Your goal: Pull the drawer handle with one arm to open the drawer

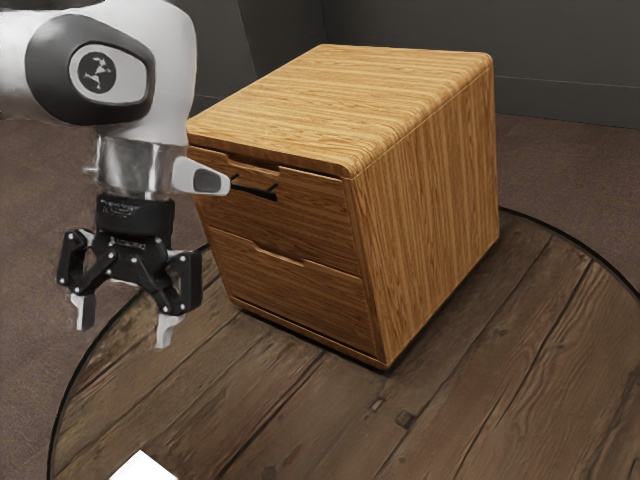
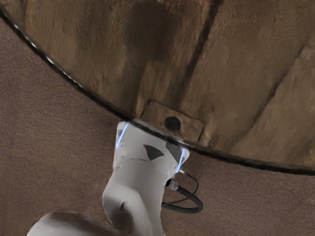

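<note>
A light wooden cabinet [image 1: 350,190] with two drawers stands on a dark round plank table [image 1: 480,390]. The upper drawer [image 1: 290,205] has a recessed handle slot [image 1: 252,187] along its top edge; the lower drawer [image 1: 285,280] has a similar notch. Both drawer fronts sit flush with the cabinet. My black gripper [image 1: 125,320] hangs open, pointing down, at the exterior view's left of the cabinet, below the level of the upper handle and apart from it. Nothing is between its fingers [image 1: 165,328].
The table's rim [image 2: 74,81] curves over brown carpet [image 2: 44,147], with my arm's white base [image 2: 145,162] mounted at the edge. A small white object [image 1: 142,467] lies at the table's near edge. Bare planks extend to the exterior view's right of the cabinet.
</note>
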Tool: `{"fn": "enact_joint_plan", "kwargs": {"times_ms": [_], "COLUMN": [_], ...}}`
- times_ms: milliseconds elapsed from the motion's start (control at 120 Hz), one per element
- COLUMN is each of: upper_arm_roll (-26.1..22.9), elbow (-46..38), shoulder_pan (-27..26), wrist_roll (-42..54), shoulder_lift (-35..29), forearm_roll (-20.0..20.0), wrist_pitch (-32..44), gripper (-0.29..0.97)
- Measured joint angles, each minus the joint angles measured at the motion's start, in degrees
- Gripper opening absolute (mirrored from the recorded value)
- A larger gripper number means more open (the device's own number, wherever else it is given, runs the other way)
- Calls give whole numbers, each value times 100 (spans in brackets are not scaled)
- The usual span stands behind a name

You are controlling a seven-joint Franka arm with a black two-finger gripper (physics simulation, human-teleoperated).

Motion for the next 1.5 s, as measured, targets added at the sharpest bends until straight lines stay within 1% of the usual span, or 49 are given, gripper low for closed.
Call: {"fn": "enact_joint_plan", "kwargs": {"times_ms": [58,117,217,308,433,467,525,608,658,742,917,1150,1417,1500], "upper_arm_roll": [3,20,52,26,56,60,121,166,171,145,127,130,134,134], "elbow": [-73,-46,13,358,461,292,-151,-736,-850,-890,-908,-926,-936,-925], "shoulder_pan": [20,-24,-32,20,-46,-36,-3,264,324,354,383,387,434,464], "wrist_roll": [-548,-1046,-1820,-2482,-3326,-3519,-3835,-4235,-4446,-4749,-5262,-5749,-6119,-6203], "shoulder_lift": [-6,-45,-117,-15,221,135,-224,-734,-808,-739,-609,-519,-513,-418], "forearm_roll": [-26,-66,-141,-165,-60,-35,25,95,116,133,130,109,47,19], "wrist_pitch": [674,1174,1647,1988,3158,3489,4033,4614,4875,5250,5722,5960,6045,6057], "gripper": [68,68,68,68,68,68,68,68,68,68,68,68,49,45]}}
